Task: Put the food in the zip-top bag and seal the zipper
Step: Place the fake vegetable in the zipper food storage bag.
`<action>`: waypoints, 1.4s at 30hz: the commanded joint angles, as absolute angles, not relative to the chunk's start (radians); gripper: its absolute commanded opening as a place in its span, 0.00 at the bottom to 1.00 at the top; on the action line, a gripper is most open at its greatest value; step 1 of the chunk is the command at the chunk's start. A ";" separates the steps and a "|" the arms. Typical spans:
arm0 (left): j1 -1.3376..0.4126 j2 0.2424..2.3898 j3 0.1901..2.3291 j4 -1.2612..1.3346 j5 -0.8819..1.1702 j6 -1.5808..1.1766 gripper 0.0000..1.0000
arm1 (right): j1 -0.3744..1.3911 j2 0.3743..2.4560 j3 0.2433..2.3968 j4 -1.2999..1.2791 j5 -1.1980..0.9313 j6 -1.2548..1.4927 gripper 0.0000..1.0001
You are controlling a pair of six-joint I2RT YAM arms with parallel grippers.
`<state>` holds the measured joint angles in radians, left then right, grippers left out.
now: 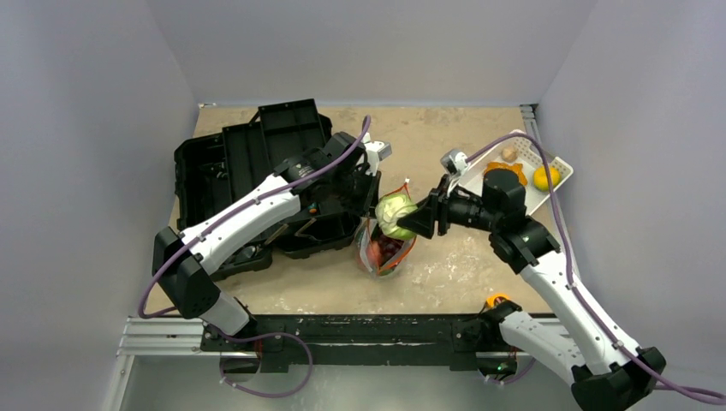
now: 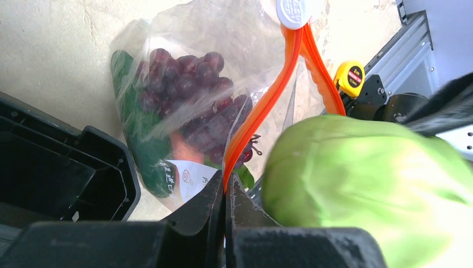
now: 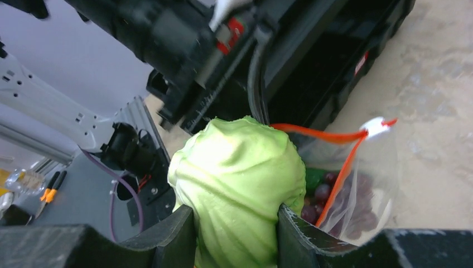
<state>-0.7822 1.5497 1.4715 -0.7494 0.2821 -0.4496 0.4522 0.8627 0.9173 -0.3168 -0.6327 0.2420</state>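
The zip-top bag (image 1: 383, 255) stands on the tabletop (image 1: 445, 128) between the two arms, its closed bottom toward their bases and its mouth tilted up and away. Inside it lie the grapes (image 2: 184, 84) and a dark green piece along one wall (probably the cucumber, though the crinkled plastic blurs it). The zipper (image 2: 268, 100) shows as two orange-red strips that part into a narrow loop. The left gripper (image 2: 226, 195) has its jaws clenched on one strip and holds that lip up.

Just past the mouth, the cabbage (image 3: 237, 173) sits in the right gripper (image 3: 234, 223), the jaws grasping it on both flanks. As I judge it, the coming move turns on this: the cabbage hangs at the mouth's far-right side, close against the lifted strip, and the opening lies down from it and toward the bases, beside the left jaws. The cabbage looks about as broad as the loop, so it should go in along the bag's long axis, not across the strips. The right arm carries it; the left only props the lip.

Farther off, the toolbox (image 1: 248, 154) lies open behind the left arm. At the far right the basket (image 1: 561, 163) holds the lemon (image 1: 546, 177) and other pieces not yet bagged.
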 commanded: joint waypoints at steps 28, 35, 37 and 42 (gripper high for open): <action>-0.788 1.492 1.507 -0.739 0.230 -0.421 0.00 | 0.812 1.118 1.048 -0.525 0.186 0.297 0.27; -0.787 1.480 1.506 -0.738 0.217 -0.419 0.00 | 0.812 1.066 1.063 -0.524 0.244 0.280 0.49; -0.788 1.482 1.506 -0.737 0.222 -0.419 0.00 | 0.812 1.059 1.048 -0.467 0.214 0.303 0.55; -0.787 1.485 1.499 -0.729 0.228 -0.422 0.00 | 0.811 1.094 1.026 -0.321 0.164 0.333 0.70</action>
<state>-0.7879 1.5177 1.4746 -0.7696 0.2058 -0.4252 0.8124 1.0817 1.0248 -0.4847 0.1814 0.3107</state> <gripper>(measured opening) 0.005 0.671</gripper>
